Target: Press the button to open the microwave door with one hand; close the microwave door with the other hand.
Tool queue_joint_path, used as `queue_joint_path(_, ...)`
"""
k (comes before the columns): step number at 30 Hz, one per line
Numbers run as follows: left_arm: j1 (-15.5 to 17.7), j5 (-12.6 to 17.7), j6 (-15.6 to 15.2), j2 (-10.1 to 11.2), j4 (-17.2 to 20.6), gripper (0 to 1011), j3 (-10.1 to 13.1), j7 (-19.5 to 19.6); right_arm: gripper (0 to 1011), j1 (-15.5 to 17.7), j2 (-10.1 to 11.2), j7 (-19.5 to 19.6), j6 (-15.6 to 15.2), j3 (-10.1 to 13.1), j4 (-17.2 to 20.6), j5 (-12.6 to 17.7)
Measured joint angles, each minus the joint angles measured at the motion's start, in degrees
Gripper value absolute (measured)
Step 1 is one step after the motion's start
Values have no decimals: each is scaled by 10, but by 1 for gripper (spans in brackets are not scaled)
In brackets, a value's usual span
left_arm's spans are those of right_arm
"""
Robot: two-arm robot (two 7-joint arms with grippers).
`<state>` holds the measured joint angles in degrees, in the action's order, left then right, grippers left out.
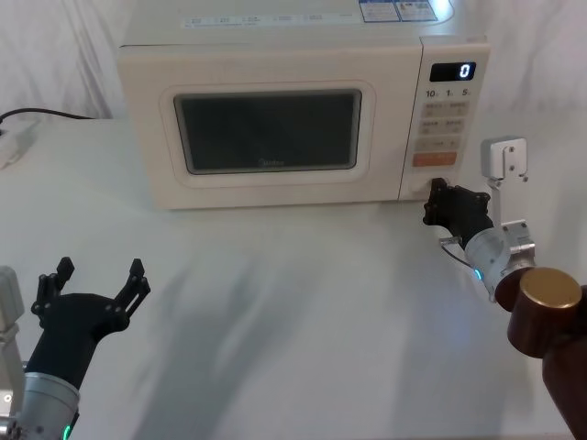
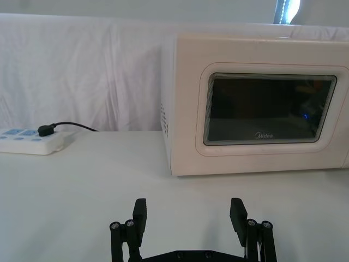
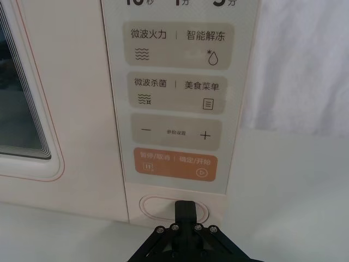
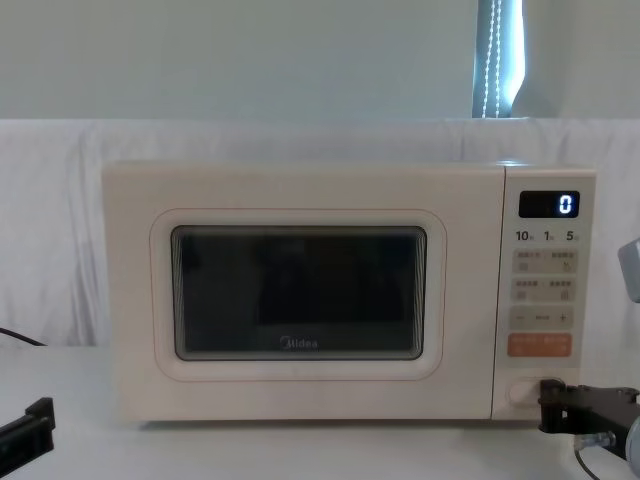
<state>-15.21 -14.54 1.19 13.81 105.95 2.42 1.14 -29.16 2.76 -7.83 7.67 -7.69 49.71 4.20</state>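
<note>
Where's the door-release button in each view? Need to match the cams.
Head: the button at the panel's bottom, mostly hidden behind the right gripper.
Left wrist: not in it.
Right wrist, bottom centre, fingertip on it.
Chest, lower right.
Shared landmark: the orange key directly above.

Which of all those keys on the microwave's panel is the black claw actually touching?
The plain cream button at the panel's very bottom, unlabelled and pill-shaped. The right gripper, fingers shut, meets it just below the orange key; the beige keys above carry printed labels.

Head high, chest level — both face microwave (image 4: 300, 290).
</note>
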Motion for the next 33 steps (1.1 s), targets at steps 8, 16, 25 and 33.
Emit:
queue_joint_path(8,0,0,0,0,0,1001,0,0,0,-9,-3,-2,3,1,-15,-4)
queue_joint_path(16,0,0,0,0,0,1001,0,0,0,-12,-5,-2,5,3,-20,-6)
queue_joint_path(25,0,0,0,0,0,1001,0,0,0,-24,-8,-2,9,4,-38,-9)
queue_joint_path(33,0,0,0,0,0,1001,0,0,0,-37,-11,-4,14,5,-57,-13)
